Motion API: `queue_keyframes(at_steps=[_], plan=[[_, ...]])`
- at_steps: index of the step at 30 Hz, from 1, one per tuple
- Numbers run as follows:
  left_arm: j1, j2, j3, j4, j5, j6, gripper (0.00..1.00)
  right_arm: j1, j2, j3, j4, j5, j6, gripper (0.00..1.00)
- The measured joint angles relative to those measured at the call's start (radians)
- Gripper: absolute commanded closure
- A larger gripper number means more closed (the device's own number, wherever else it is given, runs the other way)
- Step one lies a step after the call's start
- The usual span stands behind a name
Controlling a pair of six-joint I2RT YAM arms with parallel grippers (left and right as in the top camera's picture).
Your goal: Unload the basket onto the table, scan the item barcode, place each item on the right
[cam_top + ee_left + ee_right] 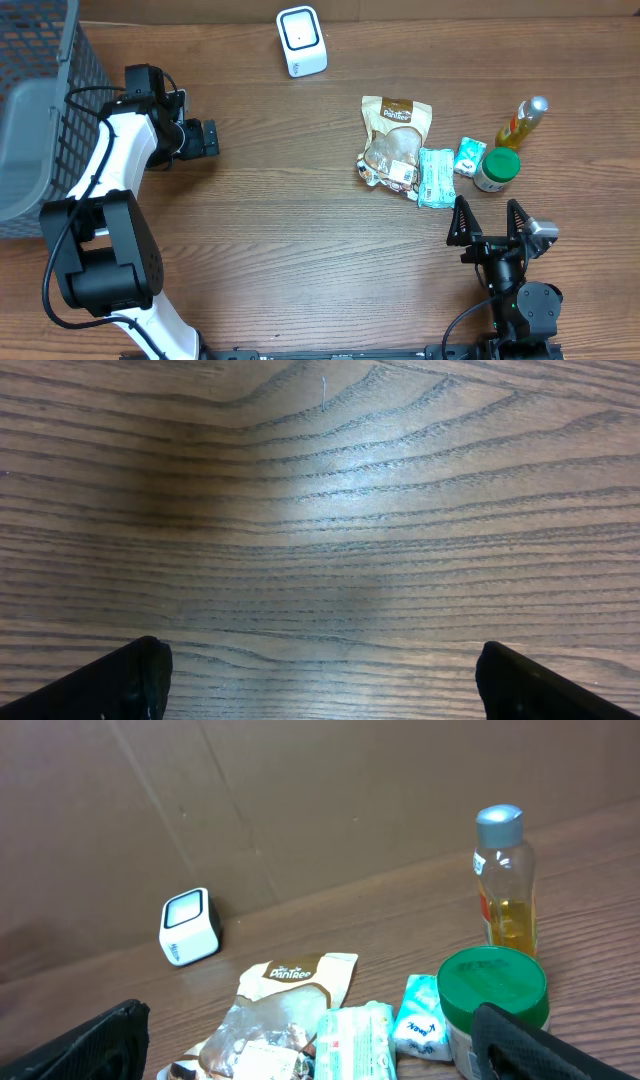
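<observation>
My right gripper (487, 215) stands spread wide near the desk's (300, 260) front-right corner, pinching nothing. Just beyond it the items cluster toward the right edge: a green-lidded jar (494, 990), a bottle of yellow liquid (503, 880) behind it, a small packet (420, 1020), a green-white pack (355, 1040) and a Pantree bag (290, 1010). The white scanner (301, 40) stands at the far edge, mid-desk. My left gripper (208, 138), likewise spread and empty, hovers over bare wood beside the basket (40, 120) at the far-left corner.
</observation>
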Motion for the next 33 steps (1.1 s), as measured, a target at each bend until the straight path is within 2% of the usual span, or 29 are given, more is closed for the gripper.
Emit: queue_keyframes(at_steps=[10, 17, 27, 33], plan=[[-0.003, 0.000, 0.000, 0.000, 0.000, 0.000, 0.01, 0.000, 0.000, 0.000, 0.000, 0.000, 0.000, 0.00], [-0.068, -0.023, 0.000, 0.000, 0.000, 0.000, 0.00, 0.000, 0.000, 0.000, -0.001, 0.000, 0.000, 0.00], [-0.237, -0.315, 0.000, 0.000, 0.000, 0.000, 0.01, 0.000, 0.000, 0.000, 0.000, 0.000, 0.000, 0.00], [-0.286, -0.443, 0.000, 0.000, 0.001, 0.000, 0.00, 0.000, 0.000, 0.000, 0.000, 0.001, 0.000, 0.00]])
